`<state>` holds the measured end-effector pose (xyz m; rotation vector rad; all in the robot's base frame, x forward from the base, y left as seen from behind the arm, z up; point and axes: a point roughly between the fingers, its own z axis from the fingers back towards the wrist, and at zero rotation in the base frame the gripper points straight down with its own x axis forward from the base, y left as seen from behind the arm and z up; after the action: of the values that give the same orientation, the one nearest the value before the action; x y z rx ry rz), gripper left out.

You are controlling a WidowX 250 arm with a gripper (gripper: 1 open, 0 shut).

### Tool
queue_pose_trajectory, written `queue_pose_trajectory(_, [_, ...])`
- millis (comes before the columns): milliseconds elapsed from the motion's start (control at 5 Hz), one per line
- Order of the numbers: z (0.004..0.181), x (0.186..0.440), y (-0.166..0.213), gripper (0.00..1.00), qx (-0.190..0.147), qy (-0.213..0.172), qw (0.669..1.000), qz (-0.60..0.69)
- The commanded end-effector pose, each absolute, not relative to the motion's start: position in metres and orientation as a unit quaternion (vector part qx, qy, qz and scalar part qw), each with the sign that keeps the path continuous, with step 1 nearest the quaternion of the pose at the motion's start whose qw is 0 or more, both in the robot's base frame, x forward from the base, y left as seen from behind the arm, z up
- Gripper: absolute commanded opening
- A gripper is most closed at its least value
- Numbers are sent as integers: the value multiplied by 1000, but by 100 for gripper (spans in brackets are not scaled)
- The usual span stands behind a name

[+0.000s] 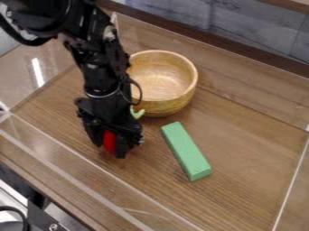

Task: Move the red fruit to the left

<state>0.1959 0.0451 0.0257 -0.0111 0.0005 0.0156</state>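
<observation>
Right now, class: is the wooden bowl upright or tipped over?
Upright: the bowl sits on its base, rim up, its inside showing and apparently empty.

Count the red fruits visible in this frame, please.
1. The red fruit sits between the fingers of the gripper, low over the table, left of the green block and in front of the wooden bowl. Another could be hidden behind the arm.

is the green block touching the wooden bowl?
No: the green block lies flat on the table, apart from the wooden bowl, with bare wood showing between them.
</observation>
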Motion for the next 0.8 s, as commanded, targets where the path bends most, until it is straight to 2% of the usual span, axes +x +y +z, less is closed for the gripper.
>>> queue_pose_trajectory(0, [27,211,49,0,-3,-14,1000,13])
queue_pose_trajectory(200, [23,223,50,0,-5,-13,1000,15])
queue_pose_trajectory(400, [20,228,37,100,-8,-12,1000,12])
queue_pose_trajectory(600, [21,232,26,0,-13,-12,1000,8])
